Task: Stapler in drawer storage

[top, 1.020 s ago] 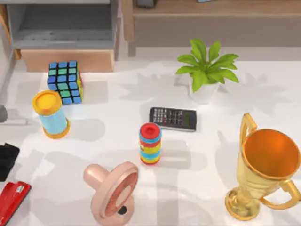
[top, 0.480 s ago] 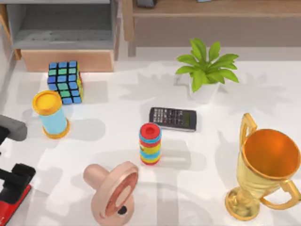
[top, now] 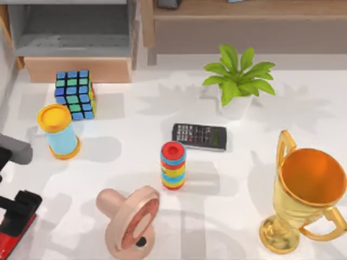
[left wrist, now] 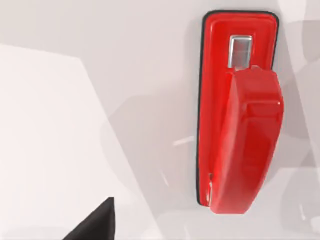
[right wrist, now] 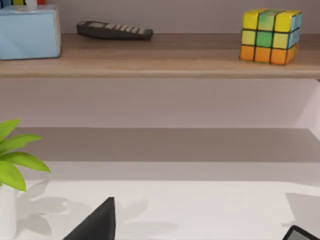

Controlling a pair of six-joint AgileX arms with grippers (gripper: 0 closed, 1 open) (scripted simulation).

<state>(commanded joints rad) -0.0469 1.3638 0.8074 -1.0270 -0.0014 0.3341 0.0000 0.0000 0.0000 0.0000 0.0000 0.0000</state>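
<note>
The stapler (top: pixel 10 242) is located flat on the tabletop (top: pixel 135 162) at its near left corner, partly overlapped by the left end effector (top: pixel 19 208) positioned above it. Whether that end effector is open or closed cannot be determined. The drawer (top: pixel 76 67) is found pulled open at the far left, well apart from the stapler.

Black left claw (top: pixel 19 206), grey wrist block (top: pixel 15 149)

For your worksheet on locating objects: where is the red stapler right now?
The stapler lies at the table's front-left corner in the top view, under the left claw, left of the pink ring-shaped toy.
</note>
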